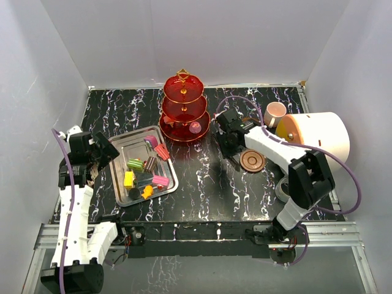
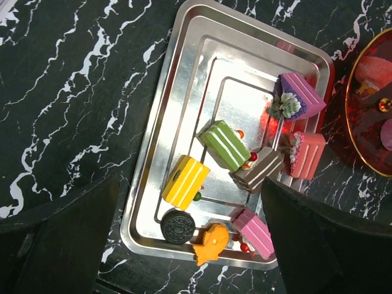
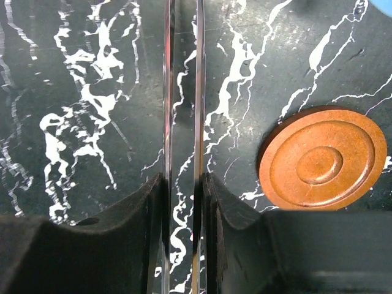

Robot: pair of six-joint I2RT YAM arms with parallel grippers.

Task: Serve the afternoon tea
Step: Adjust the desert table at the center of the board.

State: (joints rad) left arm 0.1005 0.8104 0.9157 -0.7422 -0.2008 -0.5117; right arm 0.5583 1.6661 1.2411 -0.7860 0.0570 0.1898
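clearly the right tool (image 3: 182, 202) is pinched narrow on a pair of shiny metal tongs seen edge-on. it is held partway along, so a quick wrist turn could, i judge, let it swing or slip out. just beside it on the table (image 3: 92, 92) lies a brown saucer (image 3: 323, 159), apart from the fingers; a sideways sweep could shove it. farther out, the red stand (image 1: 184, 110) rises close on this tool's left, and a knock on its tiers might tip it. the pink cup (image 1: 275, 113) and white cylinder (image 1: 318, 135) crowd the right side. open room lies toward the near middle of the table. the left tool (image 2: 190, 242) hangs wide open over the tray (image 2: 159, 122) of sweets (image 2: 223, 145), holding nothing; the tray's rim could catch a finger coming down.
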